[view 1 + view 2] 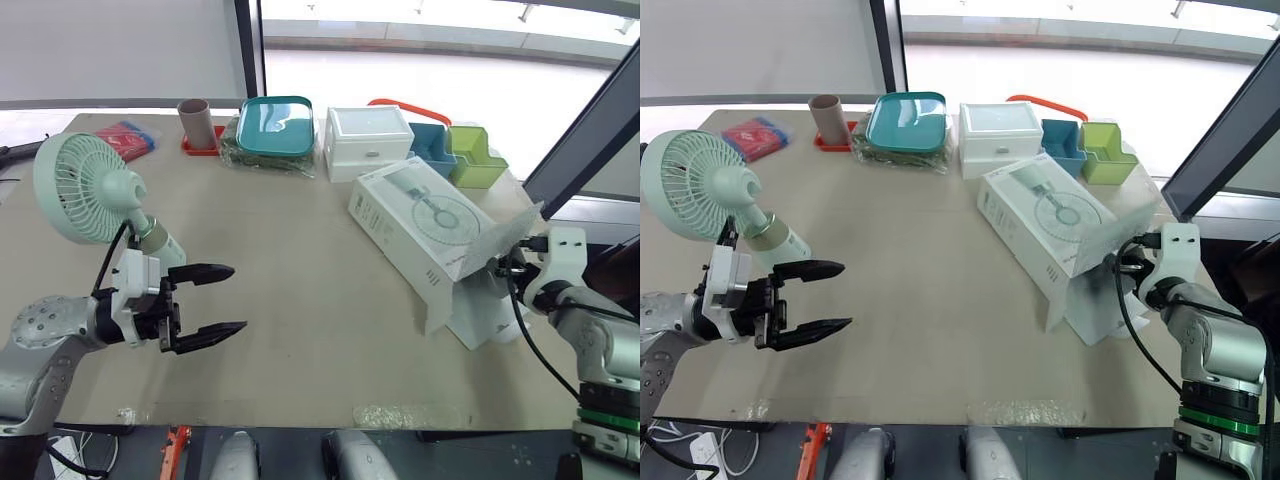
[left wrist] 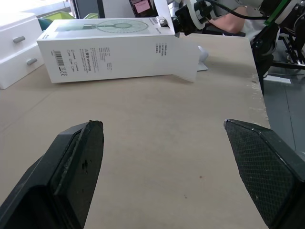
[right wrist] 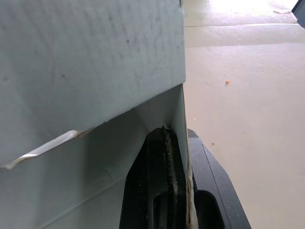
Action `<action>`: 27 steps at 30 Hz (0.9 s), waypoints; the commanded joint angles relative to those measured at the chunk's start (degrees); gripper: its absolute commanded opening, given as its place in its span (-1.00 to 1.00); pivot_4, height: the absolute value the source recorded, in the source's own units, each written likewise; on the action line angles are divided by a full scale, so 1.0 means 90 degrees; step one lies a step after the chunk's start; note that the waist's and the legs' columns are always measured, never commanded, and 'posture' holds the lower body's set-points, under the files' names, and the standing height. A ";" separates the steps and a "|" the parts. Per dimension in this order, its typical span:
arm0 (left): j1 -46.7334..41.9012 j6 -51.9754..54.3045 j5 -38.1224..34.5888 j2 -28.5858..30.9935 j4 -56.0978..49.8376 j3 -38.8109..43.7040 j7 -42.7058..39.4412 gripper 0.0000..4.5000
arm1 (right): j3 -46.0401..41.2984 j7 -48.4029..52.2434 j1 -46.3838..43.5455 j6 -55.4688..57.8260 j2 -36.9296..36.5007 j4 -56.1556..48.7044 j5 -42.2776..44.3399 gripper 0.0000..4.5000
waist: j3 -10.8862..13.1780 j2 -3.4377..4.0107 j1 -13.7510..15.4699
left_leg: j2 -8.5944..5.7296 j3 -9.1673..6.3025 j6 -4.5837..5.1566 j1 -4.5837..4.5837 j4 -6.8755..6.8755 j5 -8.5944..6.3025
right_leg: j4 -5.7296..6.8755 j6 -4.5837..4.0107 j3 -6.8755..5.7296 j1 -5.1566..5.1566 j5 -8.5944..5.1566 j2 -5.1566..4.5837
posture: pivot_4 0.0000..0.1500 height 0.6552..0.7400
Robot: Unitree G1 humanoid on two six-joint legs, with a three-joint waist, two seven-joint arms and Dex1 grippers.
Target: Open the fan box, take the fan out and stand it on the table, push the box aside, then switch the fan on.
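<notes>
The pale green fan (image 1: 85, 190) is out of its box at the table's left, head tilted back, with its base hidden behind my left wrist. My left gripper (image 1: 235, 298) is open just right of the fan, nothing between its fingers (image 2: 78, 157). The white fan box (image 1: 420, 215) lies tilted on the right side of the table, its open end toward the right edge. My right gripper (image 1: 500, 262) is shut on the box's end flap (image 3: 177, 114), which is pinched between its black fingers (image 3: 164, 191).
Along the table's far edge stand a brown tube (image 1: 194, 122), a red packet (image 1: 127, 137), a teal tray (image 1: 275, 125), a white drawer unit (image 1: 367, 142), and blue (image 1: 432, 148) and green bins (image 1: 476, 158). Bare tabletop (image 1: 300, 300) lies between the grippers.
</notes>
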 commanded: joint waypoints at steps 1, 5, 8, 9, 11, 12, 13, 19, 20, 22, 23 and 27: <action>-0.0076 -0.0080 -0.0013 0.0046 -0.0054 0.0082 -0.0060 1.00 | 0.0002 -0.0212 0.0087 0.0139 0.0130 -0.0110 -0.0041 -0.92 | 0.0000 0.0000 0.0000 | 0.0000 0.0000 0.0000 0.0000 0.0000 0.0000 | 0.0000 0.0000 0.0000 0.0000 0.0000 0.0000 | 1.00 1.00; -0.0047 -0.0106 0.0023 0.0082 -0.0036 0.0120 -0.0071 1.00 | 0.0203 -0.0121 -0.0140 0.0244 0.0214 -0.0491 0.0077 -0.81 | 0.0000 0.0001 -0.0009 | 0.0001 0.0001 0.0000 0.0001 0.0000 0.0000 | 0.0000 -0.0001 0.0001 0.0000 0.0000 0.0001 | 1.00 1.00; -0.0006 -0.0090 0.0005 0.0079 -0.0069 0.0135 -0.0072 1.00 | 0.0163 -0.0075 -0.0269 0.0397 0.0117 -0.0854 0.0174 -0.29 | 0.0004 0.0009 -0.0036 | 0.0004 0.0005 0.0000 0.0004 -0.0001 0.0000 | 0.0005 -0.0002 0.0008 -0.0005 0.0002 0.0008 | 1.00 1.00; -0.0002 -0.0083 -0.0004 0.0072 -0.0082 0.0131 -0.0074 1.00 | 0.0113 -0.0051 -0.0300 0.0448 0.0053 -0.0975 0.0220 -0.13 | 0.0007 0.0018 -0.0033 | 0.0004 0.0005 0.0000 0.0003 -0.0002 0.0000 | 0.0005 -0.0002 0.0009 -0.0006 0.0002 0.0007 | 1.00 1.00; -0.0008 -0.0079 -0.0012 0.0061 -0.0087 0.0122 -0.0079 1.00 | 0.0018 -0.0013 -0.0344 0.0617 -0.0080 -0.1182 0.0300 0.29 | 0.0009 0.0021 -0.0028 | 0.0003 0.0009 0.0000 0.0000 -0.0002 0.0000 | 0.0005 -0.0001 0.0012 -0.0008 0.0001 0.0006 | 1.00 1.00; -0.0013 -0.0081 -0.0011 0.0057 -0.0081 0.0119 -0.0082 1.00 | -0.0019 -0.0006 -0.0357 0.0702 -0.0137 -0.1263 0.0324 0.53 | 0.0009 0.0022 -0.0023 | 0.0003 0.0010 0.0000 0.0000 -0.0002 0.0000 | 0.0005 0.0000 0.0013 -0.0009 0.0000 0.0006 | 1.00 1.00; -0.0022 -0.0083 -0.0004 0.0056 -0.0072 0.0114 -0.0085 1.00 | -0.0048 0.0022 -0.0352 0.0784 -0.0222 -0.1339 0.0344 0.71 | 0.0009 0.0022 -0.0013 | 0.0002 0.0010 0.0000 -0.0001 -0.0002 0.0000 | 0.0004 0.0000 0.0013 -0.0010 0.0000 0.0006 | 1.00 1.00; -0.0084 -0.0121 0.0059 0.0016 -0.0015 0.0035 -0.0115 1.00 | -0.0286 0.0486 0.0124 0.0841 -0.0981 -0.1312 0.0363 0.95 | 0.0009 0.0021 0.0003 | 0.0000 0.0011 0.0006 -0.0003 -0.0002 -0.0004 | 0.0002 0.0004 0.0014 -0.0009 -0.0002 0.0004 | 1.00 1.00; -0.0104 -0.0125 0.0064 0.0009 0.0006 0.0026 -0.0123 1.00 | -0.0325 0.0618 0.0259 0.0807 -0.1127 -0.1279 0.0367 0.95 | 0.0009 0.0022 0.0010 | 0.0000 0.0011 0.0008 -0.0004 -0.0002 -0.0005 | 0.0002 0.0005 0.0014 -0.0009 -0.0003 0.0003 | 1.00 1.00; -0.0131 -0.0144 0.0077 0.0004 0.0036 0.0018 -0.0138 1.00 | -0.0379 0.0908 0.0514 0.0717 -0.1354 -0.1313 0.0429 0.95 | 0.0008 0.0022 0.0007 | -0.0005 0.0011 0.0010 -0.0006 -0.0002 -0.0006 | 0.0001 0.0010 0.0025 -0.0009 -0.0005 0.0003 | 1.00 1.00; -0.0138 -0.0145 0.0078 0.0008 0.0042 0.0015 -0.0142 1.00 | -0.0399 0.1013 0.0608 0.0639 -0.1417 -0.1368 0.0452 0.95 | 0.0008 0.0022 0.0007 | -0.0005 0.0013 0.0011 -0.0005 -0.0002 -0.0006 | 0.0001 0.0010 0.0027 -0.0009 -0.0005 0.0003 | 1.00 1.00; -0.0239 -0.0160 0.0096 -0.0008 0.0104 -0.0027 -0.0152 1.00 | -0.0358 0.1561 0.1065 0.0235 -0.1552 -0.1720 0.0572 0.95 | 0.0007 0.0024 -0.0029 | -0.0002 0.0016 0.0012 0.0004 -0.0001 -0.0007 | 0.0003 0.0007 0.0033 -0.0006 -0.0003 0.0010 | 1.00 1.00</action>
